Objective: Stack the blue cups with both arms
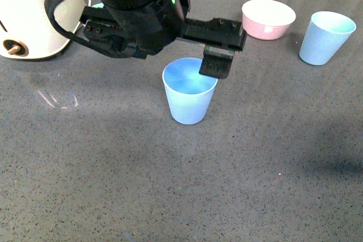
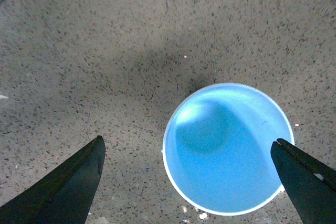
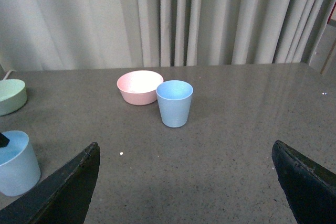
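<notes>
Well apart, blue cups (image 1: 187,105) (image 1: 324,41) (both upright)

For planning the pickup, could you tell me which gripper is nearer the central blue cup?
Left. The left gripper hovers open just above the central blue cup; the right gripper is well clear of it.

We see two light blue cups, both upright and empty, tapered, without handle. The first cup (image 1: 189,92) stands near the middle of the grey table (image 1: 85,168). The second cup (image 1: 326,38) stands well apart from it, far to the right. The left arm (image 1: 136,9), black and bulky, hangs over the first cup. The left gripper (image 2: 187,145) has its jaws wide apart above the cup's mouth, one finger (image 1: 215,63) over the rim. The right gripper (image 3: 185,148) is also spread wide and holds nothing, facing the second cup from a distance.
</notes>
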Controlling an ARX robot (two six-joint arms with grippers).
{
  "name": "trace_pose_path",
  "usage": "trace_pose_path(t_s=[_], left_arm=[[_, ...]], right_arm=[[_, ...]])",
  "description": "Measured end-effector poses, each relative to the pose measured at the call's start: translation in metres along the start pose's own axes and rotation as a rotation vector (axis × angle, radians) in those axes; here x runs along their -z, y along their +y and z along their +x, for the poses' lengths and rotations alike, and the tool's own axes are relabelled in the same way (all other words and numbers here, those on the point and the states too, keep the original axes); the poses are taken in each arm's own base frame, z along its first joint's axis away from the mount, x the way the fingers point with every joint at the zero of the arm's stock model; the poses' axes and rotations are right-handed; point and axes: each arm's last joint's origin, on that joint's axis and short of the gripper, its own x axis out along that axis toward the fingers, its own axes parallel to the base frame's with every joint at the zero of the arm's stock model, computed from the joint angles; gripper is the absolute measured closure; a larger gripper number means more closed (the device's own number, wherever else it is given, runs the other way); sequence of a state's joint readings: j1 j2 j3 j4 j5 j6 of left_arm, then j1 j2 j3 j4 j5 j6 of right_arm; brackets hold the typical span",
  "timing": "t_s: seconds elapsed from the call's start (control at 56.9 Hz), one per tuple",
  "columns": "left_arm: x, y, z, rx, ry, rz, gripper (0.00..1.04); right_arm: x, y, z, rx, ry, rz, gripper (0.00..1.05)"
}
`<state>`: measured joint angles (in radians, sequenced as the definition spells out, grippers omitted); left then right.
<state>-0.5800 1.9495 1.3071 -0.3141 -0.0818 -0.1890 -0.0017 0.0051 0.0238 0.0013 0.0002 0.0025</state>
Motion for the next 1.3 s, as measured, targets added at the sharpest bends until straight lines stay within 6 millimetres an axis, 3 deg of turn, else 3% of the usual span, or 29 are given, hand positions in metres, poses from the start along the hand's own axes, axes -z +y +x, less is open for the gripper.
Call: trace_pose_path(t_s=[0.088, 0.193, 0.246, 0.457, 0.544, 0.632, 0.755, 0.931, 1.142, 1.3], left_arm=[[-0.002, 0.002, -0.013, 0.006, -0.044, -0.007, 0.09], [0.000, 0.010, -0.042, 0.022, -0.142, -0.024, 0.09], [0.000, 0.018, -0.060, 0.022, -0.222, -0.036, 0.09], [0.006, 0.050, -0.099, 0.024, -0.391, -0.134, 0.09], [0.020, 0.064, -0.104, -0.233, -0.707, -0.145, 0.25], [0.060, 0.087, -0.116, -0.341, -0.925, -0.169, 0.47], [0.099, 0.103, -0.129, -0.352, -0.959, -0.158, 0.73], [0.133, 0.114, -0.133, -0.354, -0.938, -0.150, 1.02], [0.170, 0.123, -0.144, -0.362, -0.943, -0.151, 1.03], [0.185, 0.124, -0.149, -0.360, -0.941, -0.150, 1.03]], right_arm=[[0.000, 0.000, 0.000, 0.000, 0.000, 0.000, 0.09], [0.000, 0.000, 0.000, 0.000, 0.000, 0.000, 0.09], [0.000, 0.000, 0.000, 0.000, 0.000, 0.000, 0.09], [0.000, 0.000, 0.000, 0.000, 0.000, 0.000, 0.09], [0.000, 0.000, 0.000, -0.003, 0.000, 0.000, 0.09], [0.000, 0.000, 0.000, 0.000, 0.000, 0.000, 0.09], [0.000, 0.000, 0.000, 0.000, 0.000, 0.000, 0.09], [0.000, 0.000, 0.000, 0.000, 0.000, 0.000, 0.09], [0.000, 0.000, 0.000, 0.000, 0.000, 0.000, 0.09], [0.000, 0.000, 0.000, 0.000, 0.000, 0.000, 0.09]])
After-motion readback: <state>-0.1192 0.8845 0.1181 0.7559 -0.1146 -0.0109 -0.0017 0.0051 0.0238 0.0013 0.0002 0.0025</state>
